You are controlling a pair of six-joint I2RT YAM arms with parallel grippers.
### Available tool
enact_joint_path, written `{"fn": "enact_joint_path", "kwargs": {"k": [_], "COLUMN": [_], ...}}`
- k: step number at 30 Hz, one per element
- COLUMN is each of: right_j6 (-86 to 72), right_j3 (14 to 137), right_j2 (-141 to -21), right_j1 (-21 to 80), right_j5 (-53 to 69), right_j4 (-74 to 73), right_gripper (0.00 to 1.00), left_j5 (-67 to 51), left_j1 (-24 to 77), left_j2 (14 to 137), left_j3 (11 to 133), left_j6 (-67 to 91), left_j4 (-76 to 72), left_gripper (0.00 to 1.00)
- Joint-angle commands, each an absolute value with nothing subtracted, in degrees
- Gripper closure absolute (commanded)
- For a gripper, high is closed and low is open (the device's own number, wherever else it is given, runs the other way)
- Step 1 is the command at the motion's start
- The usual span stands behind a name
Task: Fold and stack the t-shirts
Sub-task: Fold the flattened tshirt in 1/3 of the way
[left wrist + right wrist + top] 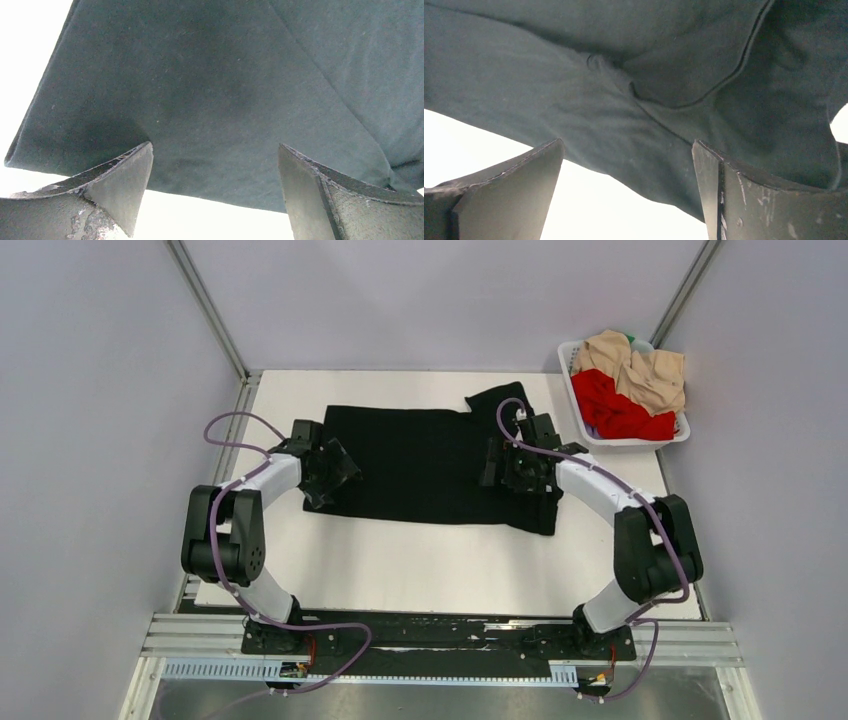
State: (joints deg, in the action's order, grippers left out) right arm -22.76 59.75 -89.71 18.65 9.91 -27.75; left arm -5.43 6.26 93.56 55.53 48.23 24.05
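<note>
The large black t-shirt (420, 465) lies spread flat across the middle of the white table (430, 570); its white tag does not show. My left gripper (335, 478) is open over the shirt's left end. In the left wrist view the black cloth (210, 90) fills the frame, and its near edge runs between the open fingers of the gripper (214, 146). My right gripper (507, 472) is open over the shirt's right part, near a sleeve. In the right wrist view, wrinkled black cloth with a seam (664, 90) lies between and beyond the open gripper (626, 142). Neither gripper holds anything.
A white plastic basket (632, 443) stands at the table's back right corner, holding a crumpled red shirt (615, 405) and a beige shirt (640, 365). Grey walls and metal posts enclose the table. Bare table runs along the front, below the black shirt.
</note>
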Motion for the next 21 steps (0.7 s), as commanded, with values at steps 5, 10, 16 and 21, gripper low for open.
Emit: {"fn": "enact_joint_path", "kwargs": {"k": [5,10,16,21], "right_j6": [-24.09,-23.91,-23.84,-27.58], "right_j3": [72.63,85.13,82.26,68.18], "right_j2": [-103.24,-112.27,-107.04,-90.74], "right_j1": [18.47,18.44,18.38,18.63], "right_j5": [4.55,-5.32,-4.67,-3.01], "right_j4": [-18.06,-18.85,-21.80,-27.74], "right_gripper": [0.00,0.00,0.00,0.01], "left_j5": [-5.71,-4.71,-3.28,-6.37], "left_j1": [6.06,6.06,6.07,6.11], "left_j2": [94.14,94.00,92.85,92.79], "left_j3": [55.43,56.15,56.21,56.67], "left_j6": [45.97,45.65,44.63,43.39], "left_j4": [19.61,20.75,21.84,21.83], "left_gripper": [0.00,0.00,0.00,0.00]}}
